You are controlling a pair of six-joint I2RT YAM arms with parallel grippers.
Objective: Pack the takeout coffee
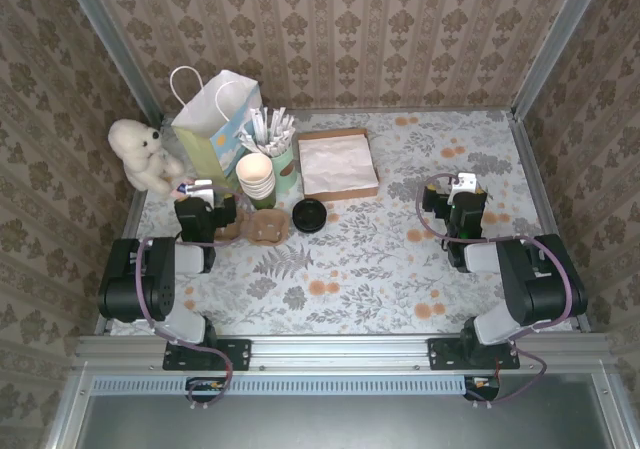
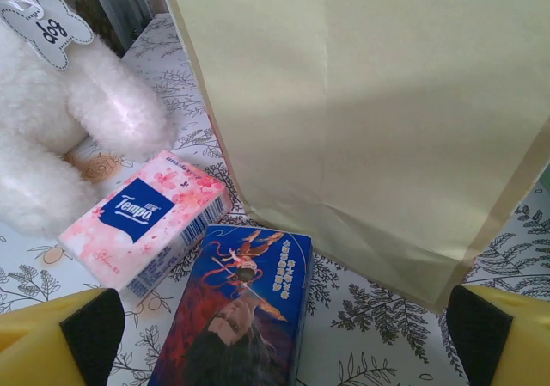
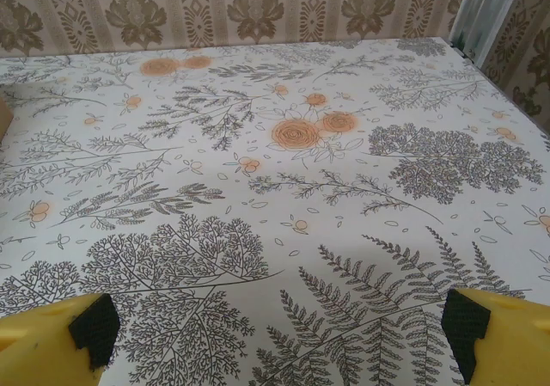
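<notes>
Packing is not yet begun: the takeout coffee (image 1: 310, 214) is seen at 4 o'clock from the paper bag (image 1: 212, 121); left gripper (image 1: 203, 195) and right gripper (image 1: 463, 183) jaws are spread.

The right half of the flower-printed tablecloth (image 1: 400, 269) lies bare; around the right gripper (image 1: 460, 197) the way is free from 9 to 12 o'clock. The left gripper (image 1: 205, 207) is hemmed in: a pale yellow-green paper bag (image 2: 361, 128) walls off 12 o'clock, a white plush bear (image 2: 51, 128) sits at 10, and a pink tissue pack (image 2: 142, 218) and a blue printed pack (image 2: 241, 309) lie just ahead. At 2 to 3 o'clock stand a stack of cream paper cups (image 1: 256, 176), a brown moulded cup carrier (image 1: 265, 227) and a black-lidded small cup (image 1: 310, 214).
</notes>
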